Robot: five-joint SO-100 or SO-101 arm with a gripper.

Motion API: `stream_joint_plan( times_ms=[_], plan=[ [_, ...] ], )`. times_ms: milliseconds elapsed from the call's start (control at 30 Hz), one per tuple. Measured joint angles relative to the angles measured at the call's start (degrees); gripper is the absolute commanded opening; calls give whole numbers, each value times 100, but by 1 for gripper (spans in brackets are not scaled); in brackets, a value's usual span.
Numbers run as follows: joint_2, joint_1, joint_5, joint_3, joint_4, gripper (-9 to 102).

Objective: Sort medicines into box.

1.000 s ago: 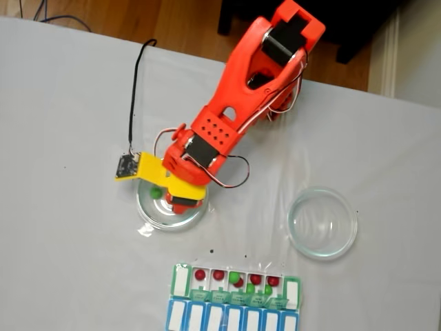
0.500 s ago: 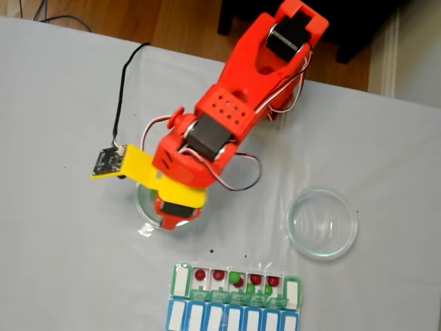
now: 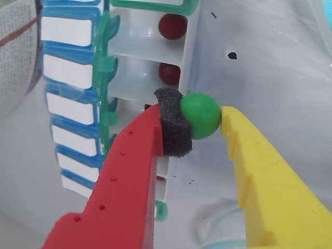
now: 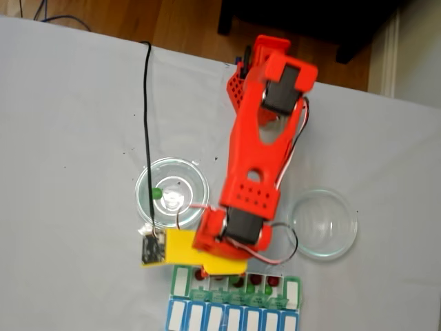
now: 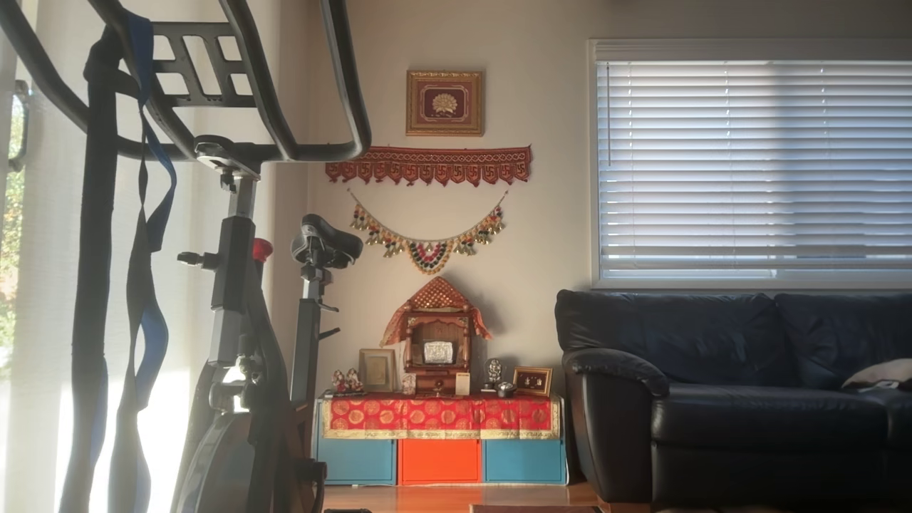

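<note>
In the wrist view, the long white pill box with translucent green lids (image 3: 136,57) is lying at the left, dark red round balls (image 3: 171,25) sitting in its open compartments. Beside it, the red-and-yellow two-finger gripper (image 3: 201,120) is pinching a bright green round ball (image 3: 201,115) between a dark foam pad (image 3: 175,123) and the yellow finger, just above the box's edge.

In the fixed view, another green ball (image 4: 156,193) is resting in the clear round dish (image 4: 172,192) at left.

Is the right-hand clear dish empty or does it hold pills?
Empty: in the fixed view the right dish shows only bare glass, while the left dish holds one green ball.
</note>
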Motion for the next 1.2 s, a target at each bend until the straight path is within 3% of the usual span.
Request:
stream_joint_plan(
  times_ms=[467,967,1200],
  plan=[
    [-1081,-97,0,-1072,149,2],
    [-1345,-290,-70,-1204,237,1],
    [-1354,-290,105,-1046,-404,1]
  ],
)
